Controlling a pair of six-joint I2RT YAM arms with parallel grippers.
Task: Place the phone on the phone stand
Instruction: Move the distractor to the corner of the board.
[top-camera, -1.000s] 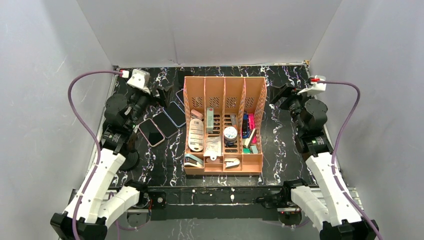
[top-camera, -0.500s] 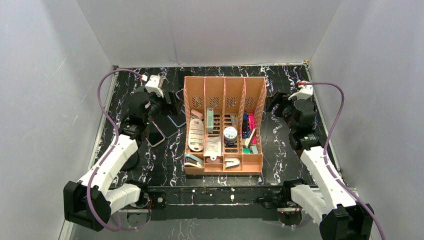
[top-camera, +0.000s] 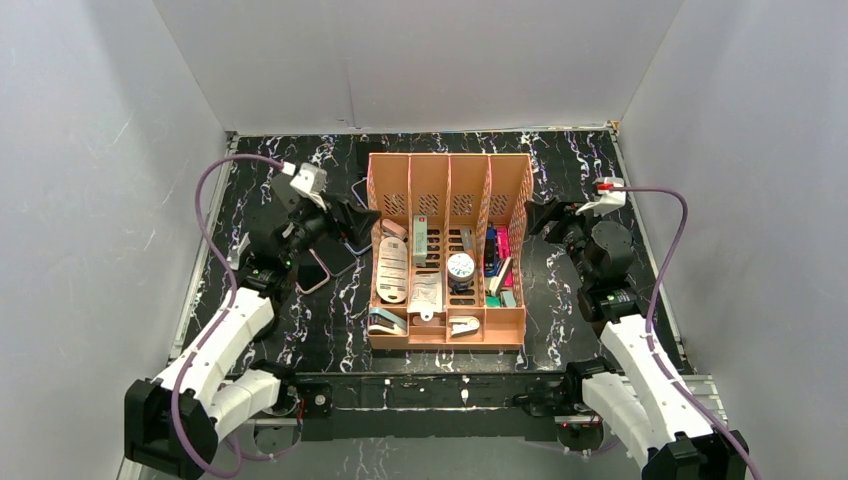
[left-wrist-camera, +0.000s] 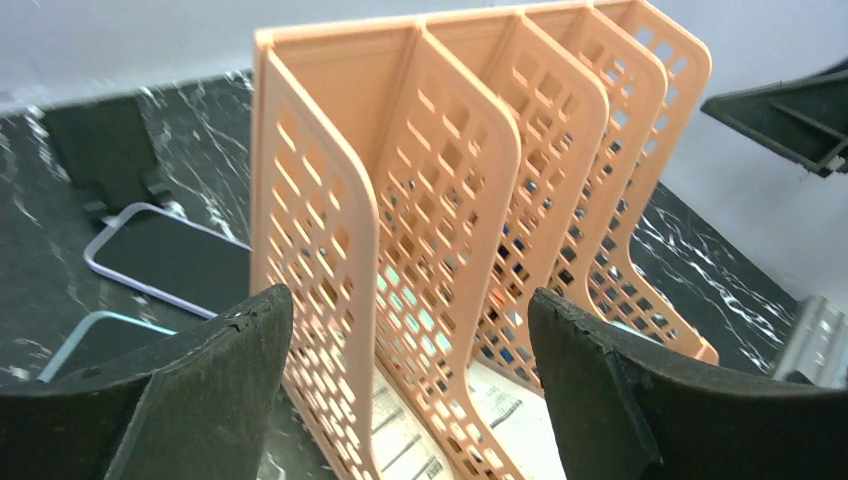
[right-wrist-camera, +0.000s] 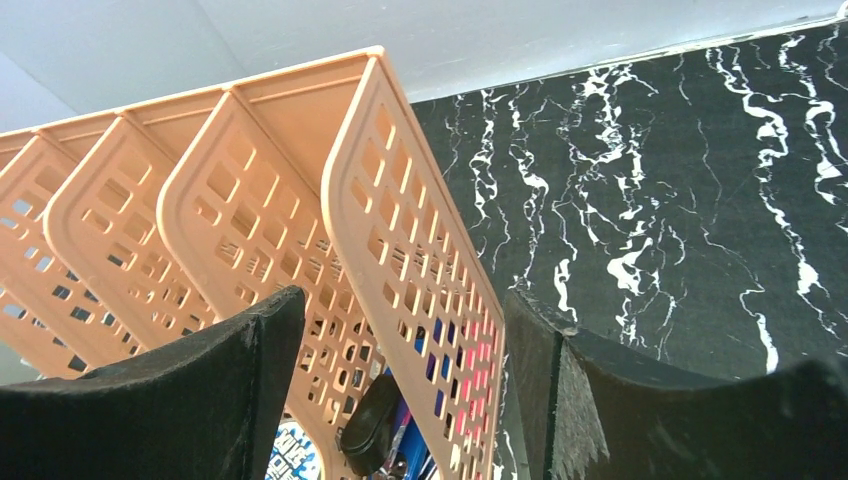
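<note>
Worktop (top-camera: 580, 160) black, white marble veining; file rack (top-camera: 447, 170) peach-orange, walls perforated in a grid; phone (left-wrist-camera: 170, 258) lilac-rimmed, second phone (left-wrist-camera: 100, 340) pale-blue-rimmed, both screens dark; cables (top-camera: 660, 189) purple.

Left gripper (top-camera: 357, 218) spread wide, right gripper (top-camera: 540, 214) spread wide, both facing inward

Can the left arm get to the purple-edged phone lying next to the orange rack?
Probably yes. The left gripper is open and close by, and the purple-edged phone lies flat with nothing on top. The gripper faces the orange rack now, so it must turn.
</note>
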